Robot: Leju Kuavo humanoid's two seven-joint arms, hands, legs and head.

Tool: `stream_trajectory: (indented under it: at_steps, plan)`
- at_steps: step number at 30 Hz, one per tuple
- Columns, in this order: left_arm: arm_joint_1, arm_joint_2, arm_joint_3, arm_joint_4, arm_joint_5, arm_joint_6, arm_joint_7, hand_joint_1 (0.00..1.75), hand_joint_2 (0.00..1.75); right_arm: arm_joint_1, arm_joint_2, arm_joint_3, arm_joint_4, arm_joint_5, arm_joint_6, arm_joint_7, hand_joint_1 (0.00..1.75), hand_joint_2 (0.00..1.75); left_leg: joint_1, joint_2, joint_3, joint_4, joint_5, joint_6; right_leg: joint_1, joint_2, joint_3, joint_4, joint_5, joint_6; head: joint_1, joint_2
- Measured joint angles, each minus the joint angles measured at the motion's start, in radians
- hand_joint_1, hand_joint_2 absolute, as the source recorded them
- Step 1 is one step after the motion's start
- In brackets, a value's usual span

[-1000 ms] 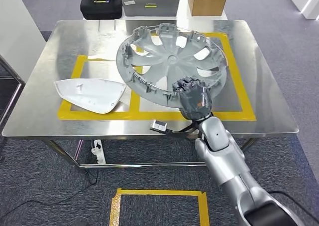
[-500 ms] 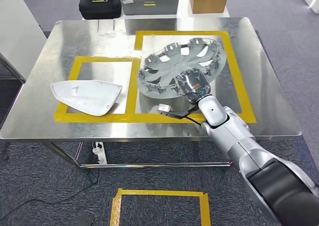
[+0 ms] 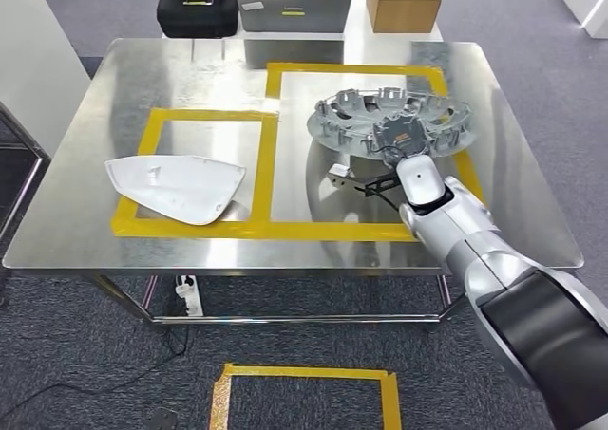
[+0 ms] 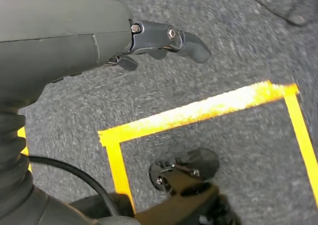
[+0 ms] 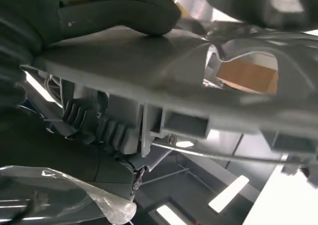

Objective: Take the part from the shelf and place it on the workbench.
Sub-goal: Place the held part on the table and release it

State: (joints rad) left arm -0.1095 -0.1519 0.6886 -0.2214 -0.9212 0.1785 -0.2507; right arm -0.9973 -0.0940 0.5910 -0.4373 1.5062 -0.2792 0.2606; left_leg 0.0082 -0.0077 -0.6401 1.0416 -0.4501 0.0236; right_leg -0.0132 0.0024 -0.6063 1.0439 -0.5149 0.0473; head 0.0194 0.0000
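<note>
The part is a grey wheel cover (image 3: 344, 117), held at a tilt just above the right yellow-taped square of the steel workbench (image 3: 180, 69). My right hand (image 3: 398, 138) grips its near rim, the arm reaching in from the lower right. In the right wrist view the thumb (image 5: 112, 11) presses on the cover's rim (image 5: 150, 71) and its ribbed underside shows close up. Whether the cover touches the table I cannot tell. My left hand (image 4: 75, 36) hangs over the carpet with its fingers (image 4: 176, 36) held out and nothing in them.
A white curved panel (image 3: 176, 188) lies in the left taped square. Behind the bench stand a black case (image 3: 195, 12), a grey case (image 3: 294, 12) and a cardboard box (image 3: 402, 1). A yellow taped square (image 3: 301, 373) marks the floor; a power strip (image 3: 185, 286) lies under the bench.
My right hand has carried the wheel cover to the right and farther back, and tipped it until it shows nearly edge-on in the head view. The view itself has shifted a little.
</note>
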Motion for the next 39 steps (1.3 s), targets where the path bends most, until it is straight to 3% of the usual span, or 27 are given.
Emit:
stream_trajectory:
  at_steps: [2, 4, 5, 6, 7, 9, 10, 11, 15, 17, 19, 20, 21, 22, 25, 27, 30, 32, 35, 36, 37, 39]
  plan:
    - [-0.002, -0.003, 0.001, 0.0, 0.0, -0.001, 0.0, 0.0, 0.0, 0.0, -0.009, -0.011, 0.005, -0.006, -0.026, 0.0, 0.0, 0.0, 0.002, 0.001, 0.003, -0.005, 0.001, 0.008, 0.0, 0.0, -0.05, 0.1, -0.051, 0.005, 0.001, 0.0]
    - [-0.004, -0.007, 0.0, 0.0, -0.002, -0.001, 0.0, 0.0, 0.0, 0.01, -0.013, -0.024, 0.009, -0.013, -0.063, -0.007, 0.0, 0.0, 0.001, 0.002, 0.004, -0.005, -0.001, 0.012, 0.001, 0.0, -0.12, 0.237, -0.098, 0.009, 0.002, 0.0]
    - [-0.005, -0.009, 0.0, 0.0, -0.004, -0.001, 0.002, 0.0, 0.0, 0.016, -0.015, -0.031, 0.01, -0.018, -0.078, -0.014, 0.0, 0.0, 0.001, 0.002, 0.005, -0.005, -0.001, 0.012, 0.0, 0.0, -0.141, 0.271, -0.098, 0.01, 0.002, 0.0]
    - [-0.005, -0.01, 0.0, 0.0, -0.005, 0.0, 0.003, 0.0, 0.0, 0.021, -0.016, -0.04, 0.011, -0.023, -0.09, -0.023, 0.0, 0.0, 0.001, 0.002, 0.006, -0.004, -0.002, 0.013, 0.0, 0.0, -0.144, 0.266, -0.079, 0.01, 0.003, 0.0]
    - [-0.005, -0.011, 0.0, 0.0, -0.005, 0.001, 0.005, 0.0, 0.0, 0.024, -0.016, -0.048, 0.012, -0.029, -0.098, -0.031, 0.0, 0.0, 0.001, 0.001, 0.008, -0.004, -0.003, 0.013, 0.0, -0.001, -0.127, 0.221, -0.043, 0.009, 0.002, 0.0]
    - [-0.007, -0.012, 0.0, 0.0, -0.005, 0.002, 0.007, 0.0, 0.0, 0.023, -0.017, -0.068, 0.01, -0.038, -0.115, -0.052, 0.0, 0.0, -0.001, 0.0, 0.011, -0.001, -0.007, 0.008, 0.001, -0.003, -0.062, 0.08, 0.027, 0.007, 0.002, 0.0]
    - [-0.008, -0.012, 0.0, 0.0, -0.005, 0.002, 0.008, 0.0, 0.0, 0.022, -0.017, -0.077, 0.009, -0.041, -0.12, -0.063, 0.0, 0.0, -0.003, 0.0, 0.01, 0.001, -0.008, 0.005, 0.002, -0.003, -0.034, 0.025, 0.043, 0.004, 0.002, 0.0]
    - [-0.008, -0.012, 0.0, 0.0, -0.005, 0.001, 0.009, 0.0, 0.0, 0.023, -0.017, -0.085, 0.007, -0.045, -0.124, -0.074, 0.0, 0.0, -0.005, 0.0, 0.01, 0.002, -0.008, 0.0, 0.003, -0.003, -0.017, -0.006, 0.047, 0.001, 0.002, 0.0]
    - [-0.006, -0.014, 0.0, 0.0, -0.005, 0.0, 0.016, 0.0, 0.0, 0.036, -0.016, -0.105, -0.001, -0.054, -0.124, -0.103, 0.0, 0.0, -0.005, 0.0, 0.004, 0.013, -0.018, -0.016, 0.001, -0.002, -0.007, -0.019, 0.042, -0.018, 0.001, 0.0]
    - [-0.006, -0.014, 0.0, 0.0, -0.005, 0.0, 0.016, 0.0, 0.0, 0.039, -0.015, -0.115, -0.008, -0.063, -0.119, -0.116, 0.0, 0.0, -0.003, 0.002, -0.031, 0.095, -0.067, -0.027, -0.002, -0.003, -0.003, -0.022, 0.043, -0.028, -0.001, 0.0]
    - [-0.006, -0.014, 0.0, 0.0, -0.004, -0.001, 0.016, 0.0, 0.0, 0.045, -0.012, -0.124, -0.012, -0.078, -0.109, -0.138, 0.0, 0.0, -0.002, 0.002, -0.091, 0.231, -0.126, -0.033, -0.001, -0.003, -0.001, -0.022, 0.042, -0.032, -0.001, 0.0]
    - [-0.006, -0.014, 0.0, 0.0, -0.002, -0.002, 0.015, 0.0, 0.0, 0.05, -0.011, -0.129, -0.015, -0.086, -0.105, -0.154, 0.0, 0.0, -0.002, 0.002, -0.113, 0.276, -0.137, -0.033, -0.001, -0.003, 0.0, -0.022, 0.041, -0.033, -0.001, 0.0]
    - [-0.005, -0.014, 0.0, 0.0, -0.001, -0.003, 0.015, 0.0, 0.0, 0.056, -0.009, -0.133, -0.019, -0.096, -0.103, -0.172, 0.0, 0.0, -0.002, 0.002, -0.119, 0.286, -0.128, -0.032, 0.0, -0.002, 0.002, -0.021, 0.041, -0.034, -0.001, 0.0]
    - [-0.005, -0.014, 0.0, 0.0, 0.001, -0.004, 0.015, 0.0, 0.0, 0.063, -0.008, -0.136, -0.025, -0.104, -0.101, -0.19, 0.0, 0.0, -0.002, 0.002, -0.106, 0.256, -0.1, -0.029, 0.0, -0.001, 0.004, -0.021, 0.039, -0.034, -0.001, 0.0]
    - [-0.005, -0.012, 0.0, 0.0, 0.003, -0.005, 0.015, 0.0, 0.0, 0.077, 0.001, -0.141, -0.049, -0.12, -0.101, -0.229, 0.0, 0.0, -0.006, 0.002, -0.02, 0.064, -0.004, -0.013, 0.004, 0.002, 0.01, -0.021, 0.034, -0.03, 0.0, 0.0]
    - [-0.006, -0.01, 0.0, 0.0, 0.004, -0.006, 0.016, 0.0, 0.0, 0.089, 0.008, -0.142, -0.067, -0.129, -0.102, -0.246, 0.0, 0.0, -0.01, 0.002, 0.004, 0.009, 0.001, -0.007, 0.006, 0.003, 0.006, -0.021, 0.034, -0.023, 0.0, 0.0]
    - [-0.003, -0.009, 0.0, 0.0, 0.005, -0.009, 0.018, 0.0, 0.0, 0.11, 0.017, -0.143, -0.098, -0.141, -0.104, -0.268, 0.0, 0.0, -0.007, 0.002, 0.01, -0.01, 0.001, 0.002, 0.005, 0.002, -0.001, -0.018, 0.027, -0.008, 0.001, 0.0]
    - [-0.004, -0.009, 0.0, 0.0, 0.006, -0.01, 0.018, 0.0, 0.0, 0.12, 0.022, -0.143, -0.115, -0.153, -0.107, -0.282, 0.0, 0.0, -0.003, 0.004, 0.016, -0.018, 0.007, 0.011, 0.003, 0.002, -0.032, 0.047, -0.015, 0.001, 0.002, 0.0]
    - [-0.006, -0.01, 0.0, 0.0, 0.007, -0.008, 0.012, 0.0, 0.0, 0.157, 0.027, -0.143, -0.154, -0.188, -0.137, -0.311, 0.0, 0.0, -0.002, 0.004, 0.016, -0.018, 0.011, 0.015, 0.001, 0.002, -0.115, 0.235, -0.096, 0.01, 0.004, 0.0]
    - [-0.005, -0.011, 0.001, 0.0, 0.008, -0.005, 0.008, 0.0, 0.0, 0.175, 0.028, -0.143, -0.174, -0.196, -0.155, -0.317, 0.0, 0.0, -0.001, 0.003, 0.016, -0.017, 0.011, 0.015, 0.0, 0.001, -0.127, 0.258, -0.096, 0.012, 0.005, 0.0]
    - [-0.004, -0.011, 0.001, 0.0, 0.008, -0.002, 0.005, 0.0, 0.0, 0.193, 0.03, -0.142, -0.195, -0.202, -0.174, -0.319, 0.0, 0.0, -0.001, 0.002, 0.016, -0.016, 0.011, 0.015, -0.002, 0.001, -0.118, 0.241, -0.076, 0.014, 0.005, 0.0]
    - [-0.004, -0.012, 0.001, 0.0, 0.01, 0.001, 0.0, 0.0, 0.0, 0.219, 0.037, -0.142, -0.241, -0.219, -0.205, -0.323, 0.0, 0.0, -0.001, 0.002, 0.016, -0.013, 0.01, 0.012, -0.005, -0.001, -0.054, 0.11, -0.01, 0.015, 0.005, 0.0]
